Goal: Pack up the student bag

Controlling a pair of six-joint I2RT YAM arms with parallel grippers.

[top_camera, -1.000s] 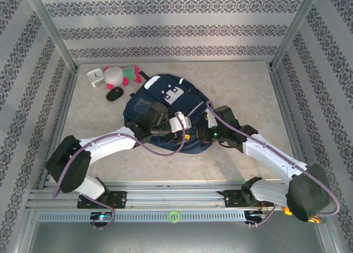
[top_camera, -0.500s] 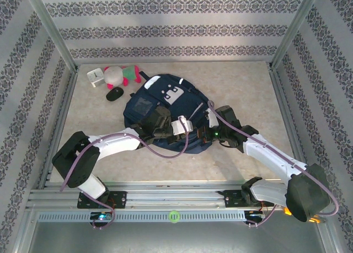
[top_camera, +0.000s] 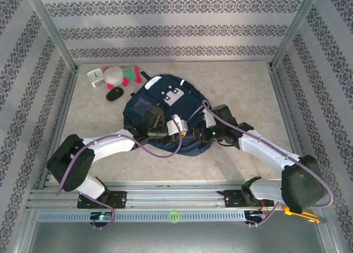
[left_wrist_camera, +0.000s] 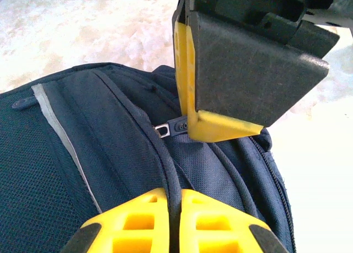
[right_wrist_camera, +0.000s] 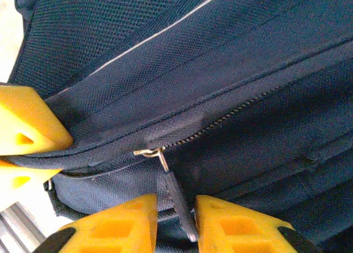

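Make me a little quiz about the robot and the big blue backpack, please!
1. Pick one: what hangs between the fingers of the right gripper?
A) a black zip pull
B) a pencil
C) a sock
2. True or false: the left gripper is shut on a seam of the navy blue fabric backpack.
3. Fill the gap: the oval object beside the pink, white and green plush toy is ____ in colour.
Key: 1 A; 2 true; 3 black.
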